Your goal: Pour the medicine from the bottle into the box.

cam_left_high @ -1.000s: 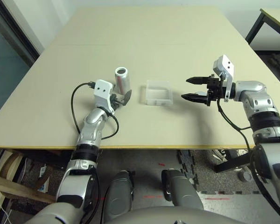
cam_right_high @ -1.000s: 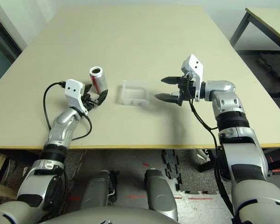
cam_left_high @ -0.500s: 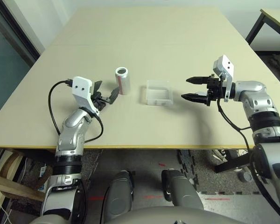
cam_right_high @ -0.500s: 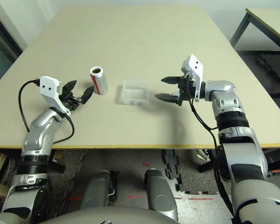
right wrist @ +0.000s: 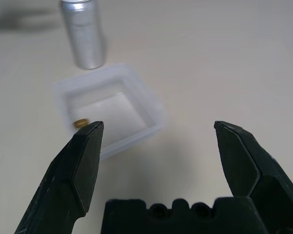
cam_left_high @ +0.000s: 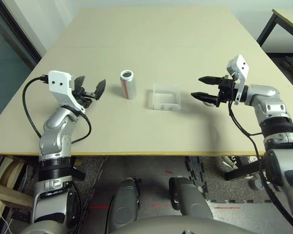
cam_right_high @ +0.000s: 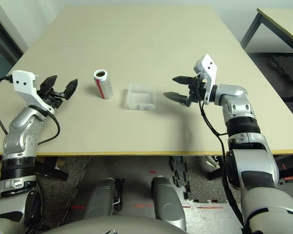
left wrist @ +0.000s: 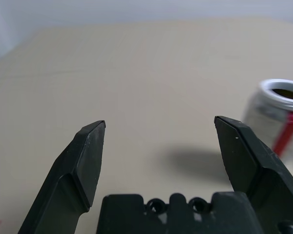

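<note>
The bottle, silver with a red stripe, stands upright on the table with its mouth open. Just to its right sits the clear box. In the right wrist view one small brownish pellet of medicine lies inside the box, with the bottle beyond it. My left gripper hangs open and empty a short way left of the bottle, pointing forward past its left side. The bottle shows past one fingertip in the left wrist view. My right gripper is open and empty, just right of the box and above the table.
The tan table stretches far behind the two objects, and its front edge is close to me. A black cable loops from my left wrist. A second table's corner stands at the far right.
My left arm has drawn back to the left and risen away from the bottle, which stays standing. The right gripper has lifted slightly and backed off a little from the box.
</note>
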### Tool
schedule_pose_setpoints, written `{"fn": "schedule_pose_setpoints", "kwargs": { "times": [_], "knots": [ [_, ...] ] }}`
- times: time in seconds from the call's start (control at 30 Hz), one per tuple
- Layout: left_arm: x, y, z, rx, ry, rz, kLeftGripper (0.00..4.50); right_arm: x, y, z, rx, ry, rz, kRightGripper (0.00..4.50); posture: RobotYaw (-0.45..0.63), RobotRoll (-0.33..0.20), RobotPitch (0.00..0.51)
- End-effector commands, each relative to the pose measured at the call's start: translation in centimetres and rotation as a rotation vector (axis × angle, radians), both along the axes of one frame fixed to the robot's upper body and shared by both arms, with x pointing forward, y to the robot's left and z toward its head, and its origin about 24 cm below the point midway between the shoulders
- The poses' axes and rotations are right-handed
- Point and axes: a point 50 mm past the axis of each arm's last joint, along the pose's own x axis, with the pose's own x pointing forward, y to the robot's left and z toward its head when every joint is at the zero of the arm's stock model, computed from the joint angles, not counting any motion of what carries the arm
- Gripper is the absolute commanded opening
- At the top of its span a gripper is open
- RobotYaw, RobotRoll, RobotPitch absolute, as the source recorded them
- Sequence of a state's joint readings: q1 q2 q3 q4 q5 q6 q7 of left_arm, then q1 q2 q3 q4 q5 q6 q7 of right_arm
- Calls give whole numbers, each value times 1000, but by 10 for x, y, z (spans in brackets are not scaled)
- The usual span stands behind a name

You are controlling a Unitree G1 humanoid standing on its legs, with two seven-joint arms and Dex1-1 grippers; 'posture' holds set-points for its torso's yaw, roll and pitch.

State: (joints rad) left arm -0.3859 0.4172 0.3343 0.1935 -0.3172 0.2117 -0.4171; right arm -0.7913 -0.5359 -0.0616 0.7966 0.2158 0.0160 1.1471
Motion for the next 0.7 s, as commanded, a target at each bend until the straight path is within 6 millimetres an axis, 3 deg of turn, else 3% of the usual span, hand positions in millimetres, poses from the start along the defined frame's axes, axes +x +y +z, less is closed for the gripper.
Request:
{"fn": "schedule_pose_setpoints", "kwargs": {
  "times": [0.03,0.27,0.7],
  "knots": [
    [2,19,4,0,-11,104,4478,4,-12,-1,52,-27,-150,4500,-52,0,106],
    [7,45,6,5,-4,237,4478,7,-34,-1,94,-85,-417,4500,-66,0,109],
    [19,65,9,32,10,301,4478,-8,-76,-10,82,-157,-733,4500,-97,0,110]
  ]
}}
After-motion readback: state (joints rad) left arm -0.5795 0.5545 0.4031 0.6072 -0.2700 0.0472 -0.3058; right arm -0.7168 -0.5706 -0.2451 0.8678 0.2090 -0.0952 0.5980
